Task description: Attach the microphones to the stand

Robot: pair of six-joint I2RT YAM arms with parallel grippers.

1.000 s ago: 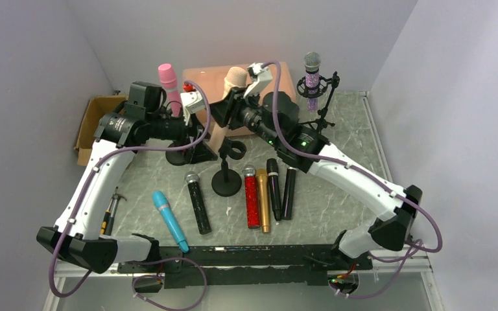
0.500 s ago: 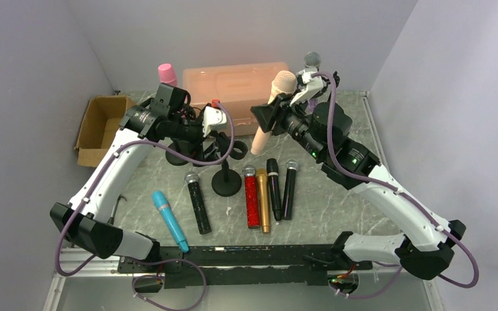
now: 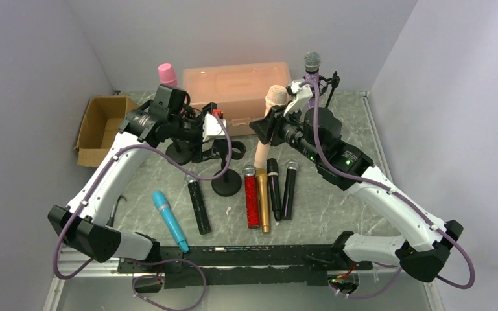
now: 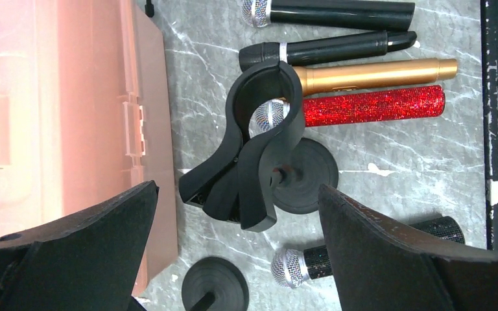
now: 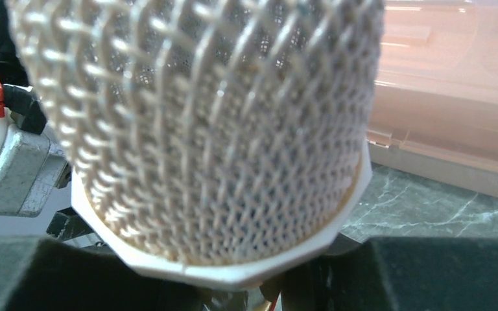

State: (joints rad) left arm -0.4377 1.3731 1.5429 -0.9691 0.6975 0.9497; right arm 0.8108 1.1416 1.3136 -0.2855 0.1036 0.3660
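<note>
My right gripper is shut on the peach microphone, holding it upright and tilted just right of the empty stand. Its mesh head fills the right wrist view. My left gripper is open, its fingers wide on either side of the stand's black clip, not touching it. The pink microphone and the purple glitter one stand in stands at the back. Teal, black glitter, red glitter, gold and two black microphones lie flat.
A pink plastic case sits at the back, close behind both grippers. A cardboard box stands at the left. Another round stand base is beside the left gripper. A black rail runs along the near edge.
The right arm moved the peach microphone a little to the right, then lowered it slightly. The left gripper stayed open and moved right, over the empty clip.
</note>
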